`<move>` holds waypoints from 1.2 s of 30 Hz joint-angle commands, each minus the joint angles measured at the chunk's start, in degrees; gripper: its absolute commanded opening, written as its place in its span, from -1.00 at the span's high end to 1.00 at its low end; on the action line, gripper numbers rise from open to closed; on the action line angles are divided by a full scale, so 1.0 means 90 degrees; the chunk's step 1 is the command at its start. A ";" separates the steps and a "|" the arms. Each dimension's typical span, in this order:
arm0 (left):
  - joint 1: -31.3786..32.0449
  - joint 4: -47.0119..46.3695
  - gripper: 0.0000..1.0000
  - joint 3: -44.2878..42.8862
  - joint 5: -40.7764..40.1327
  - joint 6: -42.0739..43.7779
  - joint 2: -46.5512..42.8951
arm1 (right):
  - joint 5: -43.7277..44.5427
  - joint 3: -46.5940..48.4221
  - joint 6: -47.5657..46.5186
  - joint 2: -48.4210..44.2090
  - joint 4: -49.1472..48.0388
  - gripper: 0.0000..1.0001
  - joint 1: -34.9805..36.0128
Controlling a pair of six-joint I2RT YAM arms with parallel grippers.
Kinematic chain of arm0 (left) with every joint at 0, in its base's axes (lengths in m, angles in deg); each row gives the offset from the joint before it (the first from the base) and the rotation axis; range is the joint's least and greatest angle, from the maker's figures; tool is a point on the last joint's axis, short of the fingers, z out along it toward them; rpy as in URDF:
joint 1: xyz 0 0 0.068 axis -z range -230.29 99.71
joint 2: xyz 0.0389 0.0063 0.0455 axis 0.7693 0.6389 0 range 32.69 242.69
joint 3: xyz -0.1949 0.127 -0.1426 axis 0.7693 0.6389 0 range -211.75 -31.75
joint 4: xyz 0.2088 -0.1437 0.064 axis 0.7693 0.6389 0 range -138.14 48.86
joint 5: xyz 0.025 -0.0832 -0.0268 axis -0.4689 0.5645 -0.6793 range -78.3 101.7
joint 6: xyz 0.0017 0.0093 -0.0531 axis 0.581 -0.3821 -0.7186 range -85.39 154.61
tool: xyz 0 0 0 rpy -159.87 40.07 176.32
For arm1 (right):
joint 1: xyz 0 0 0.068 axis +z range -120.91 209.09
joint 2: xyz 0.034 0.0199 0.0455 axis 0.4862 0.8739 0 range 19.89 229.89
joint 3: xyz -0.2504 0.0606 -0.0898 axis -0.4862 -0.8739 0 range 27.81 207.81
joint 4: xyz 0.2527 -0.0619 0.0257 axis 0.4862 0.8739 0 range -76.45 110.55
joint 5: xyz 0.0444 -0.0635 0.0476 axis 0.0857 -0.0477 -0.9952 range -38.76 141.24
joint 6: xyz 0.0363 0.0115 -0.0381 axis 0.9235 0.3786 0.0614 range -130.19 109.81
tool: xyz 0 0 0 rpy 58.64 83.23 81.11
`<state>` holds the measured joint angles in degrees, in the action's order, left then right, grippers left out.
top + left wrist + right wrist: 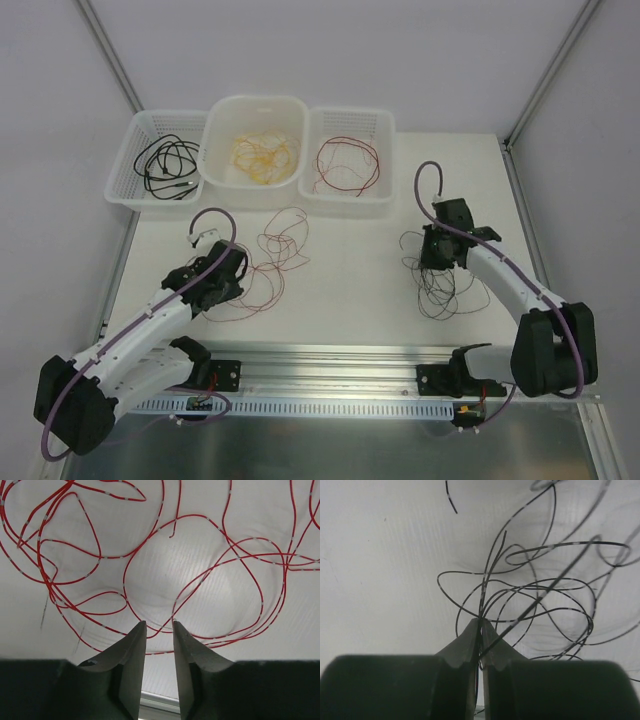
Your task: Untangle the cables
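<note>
Black wires [484, 587] are being pinched by the shut right jaws and are best lifted slowly; the left jaws, slightly parted, are holding nothing.

The red cables [295, 510] are cut off by the top, left and right edges of the left wrist view. The black cables [555, 584] are blurred at the upper right of the right wrist view.
</note>
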<state>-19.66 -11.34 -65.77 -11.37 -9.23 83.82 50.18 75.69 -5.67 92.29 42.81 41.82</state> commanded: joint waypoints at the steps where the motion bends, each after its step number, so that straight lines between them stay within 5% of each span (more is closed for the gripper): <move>1: -0.0112 -0.0036 0.40 0.0059 -0.0435 -0.0540 0.0080 | -0.0195 0.0070 0.0153 0.0402 -0.0370 0.82 0.0518; 5: -0.0191 0.0003 -0.28 0.0020 -0.0259 -0.0579 -0.0133 | -0.0019 0.0120 0.0163 0.0491 -0.0535 0.57 0.1239; 7: -0.0200 0.0042 -0.76 -0.0058 -0.0181 -0.0589 -0.0300 | -0.0019 0.0178 0.0114 0.0442 -0.0565 0.17 0.1446; 9: -0.0210 0.0188 -0.98 -0.0242 -0.0161 -0.0530 -0.0447 | -0.0019 0.0256 0.0026 0.0403 -0.0546 -0.33 0.1739; 15: -0.0298 0.1026 -0.98 -0.0770 -0.0551 -0.0783 -0.0106 | -0.0058 0.0315 -0.0130 -0.0114 -0.0448 -0.96 0.2296; 23: -0.0893 0.1039 -0.98 -0.0839 -0.0406 -0.1077 0.0939 | -0.0029 0.0101 -0.0228 -0.1159 -0.0292 -0.99 0.2833; 36: -0.1441 -0.1587 -0.98 0.0049 0.1487 -0.0306 0.1290 | -0.0944 -0.0222 -0.0296 -0.1512 -0.0955 -0.99 0.3077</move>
<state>-32.38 -19.23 -66.10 -3.41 -13.92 94.16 47.04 73.15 -7.40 77.84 38.96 68.92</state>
